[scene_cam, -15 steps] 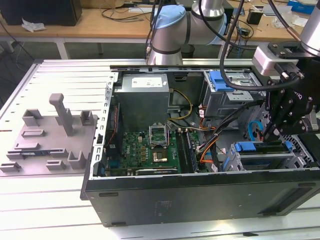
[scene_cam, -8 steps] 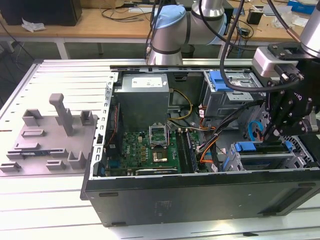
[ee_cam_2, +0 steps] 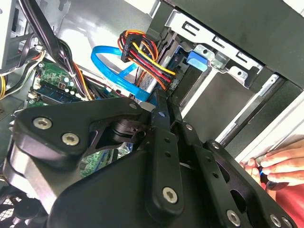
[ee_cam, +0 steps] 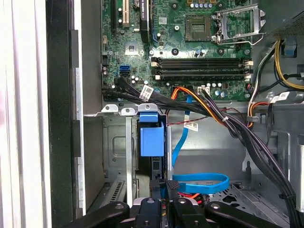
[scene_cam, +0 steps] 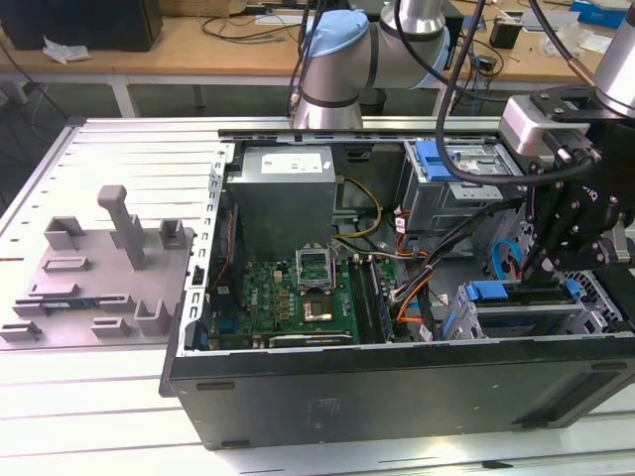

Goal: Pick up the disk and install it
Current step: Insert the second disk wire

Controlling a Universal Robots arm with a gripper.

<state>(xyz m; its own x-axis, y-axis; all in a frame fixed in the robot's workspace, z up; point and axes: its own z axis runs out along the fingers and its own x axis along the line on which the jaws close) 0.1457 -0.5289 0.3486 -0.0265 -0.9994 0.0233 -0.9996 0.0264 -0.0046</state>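
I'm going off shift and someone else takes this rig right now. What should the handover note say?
End effector: low inside the open computer case, right at the drive bay.
Disk: on edge in the bay slot with its blue bracket showing, directly in front of the end effector.
Done: the disk appears to be picked up and brought into the bay.
Left: whether it is fully seated and latched cannot be told, so check.
Caution: a person's hand is at the case edge.
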